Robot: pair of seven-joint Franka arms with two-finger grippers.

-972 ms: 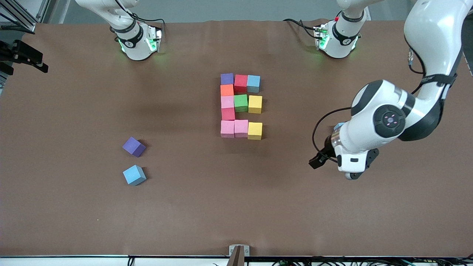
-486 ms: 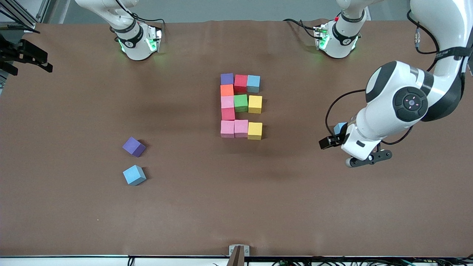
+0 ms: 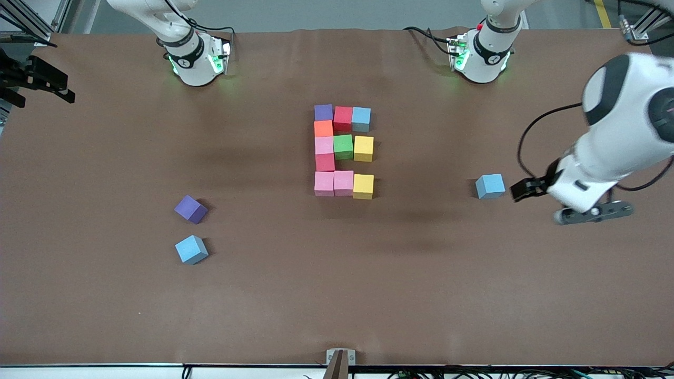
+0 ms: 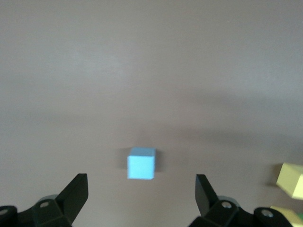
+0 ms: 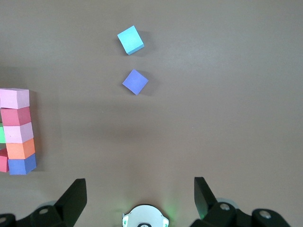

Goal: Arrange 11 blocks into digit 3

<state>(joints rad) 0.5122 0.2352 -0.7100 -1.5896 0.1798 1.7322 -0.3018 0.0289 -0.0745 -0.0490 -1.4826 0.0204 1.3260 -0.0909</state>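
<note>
blocks of matte foam should be light, a little soft and grippy; pinch across two flat sides. left gripper (image 4: 139, 198), jaws apart and empty, hovers just beside a loose light blue cube (image 3: 490, 186). digit 3 (image 3: 343, 151) sits well apart on brown table (image 3: 337, 295). right gripper (image 5: 139, 198), apart, waits over its own base.

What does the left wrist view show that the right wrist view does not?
Only the left wrist view shows the lone light blue block toward the left arm's end of the table, and the open left gripper.

Only the right wrist view shows the loose purple block and the second light blue block, the open right gripper, and its base.

Both catch an edge of the block figure.
</note>
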